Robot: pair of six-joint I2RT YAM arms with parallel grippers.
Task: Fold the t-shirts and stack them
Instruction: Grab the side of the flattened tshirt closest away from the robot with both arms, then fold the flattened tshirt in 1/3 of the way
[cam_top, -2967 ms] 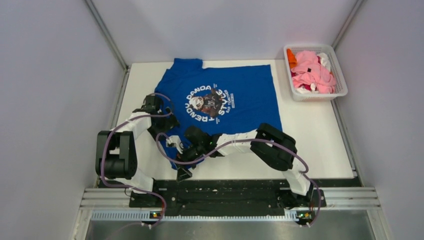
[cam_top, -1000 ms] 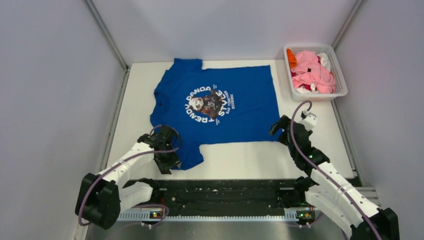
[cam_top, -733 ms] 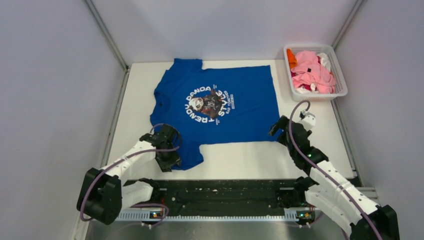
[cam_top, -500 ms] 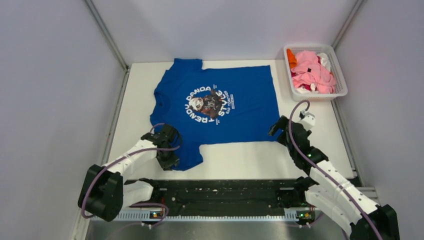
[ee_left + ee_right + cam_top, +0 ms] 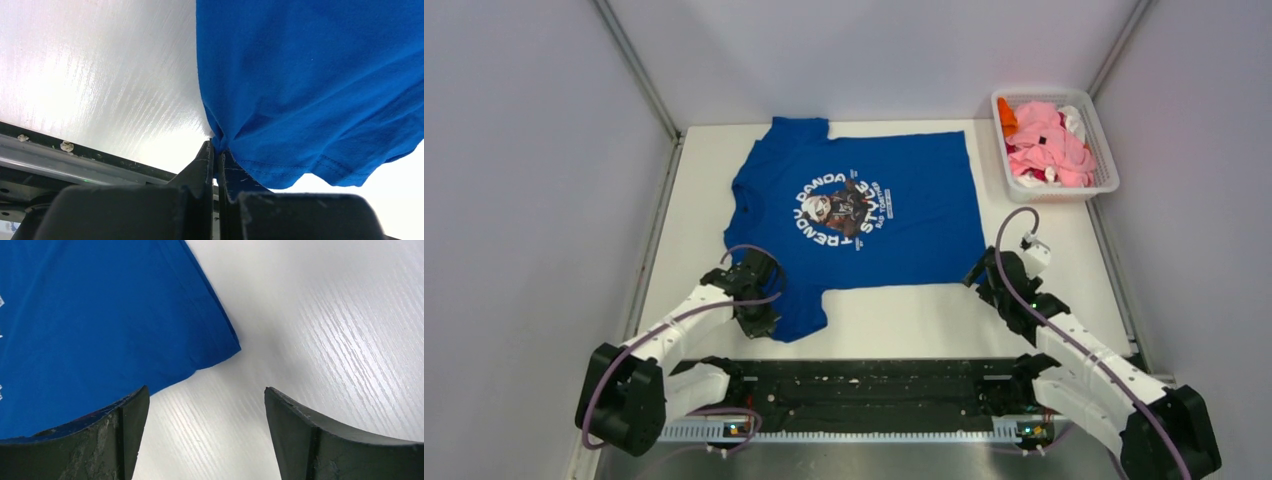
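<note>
A royal blue t-shirt with a white round panda print lies spread flat on the white table. My left gripper is shut on the shirt's near-left sleeve edge; the left wrist view has blue cloth pinched between the closed fingers. My right gripper stands open at the shirt's near-right hem corner, with only bare table between its fingers. Pink, orange and white t-shirts lie bunched in the basket.
A white lattice basket stands at the back right corner of the table. Grey walls enclose the table on three sides. A black rail with the arm bases runs along the near edge.
My left gripper has closed onto the sleeve edge. My right gripper has moved right and farther back, by the hem corner, its jaws slightly narrower. The shirt has hardly shifted.
</note>
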